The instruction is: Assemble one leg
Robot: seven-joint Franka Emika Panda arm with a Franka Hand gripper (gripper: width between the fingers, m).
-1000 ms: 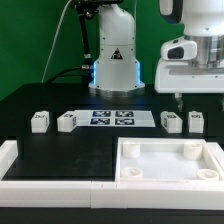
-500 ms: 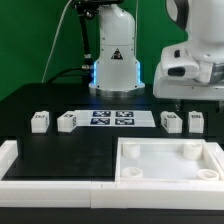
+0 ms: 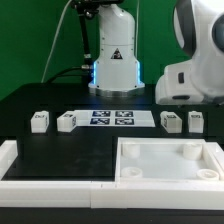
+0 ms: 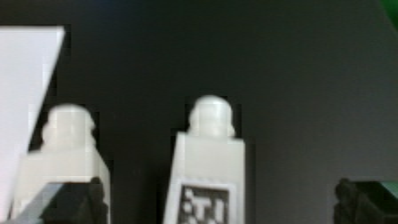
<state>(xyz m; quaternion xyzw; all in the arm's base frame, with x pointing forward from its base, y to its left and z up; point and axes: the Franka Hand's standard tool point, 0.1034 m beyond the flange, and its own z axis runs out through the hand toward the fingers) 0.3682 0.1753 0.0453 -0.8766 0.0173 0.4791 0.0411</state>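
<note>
Locate green backdrop (image 3: 30, 40) at 9 to 12 o'clock. Find matte black table (image 3: 60, 100) across centre, evenly lit. Note white raised rail (image 3: 50, 183) along 6 to 8 o'clock edge.

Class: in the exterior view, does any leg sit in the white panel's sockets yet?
No, all four legs lie on the table beside the marker board.

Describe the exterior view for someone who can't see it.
A white robot arm hangs above two white legs at the exterior view's right. Two more legs sit at its left, the marker board between, a white square panel in front.
</note>
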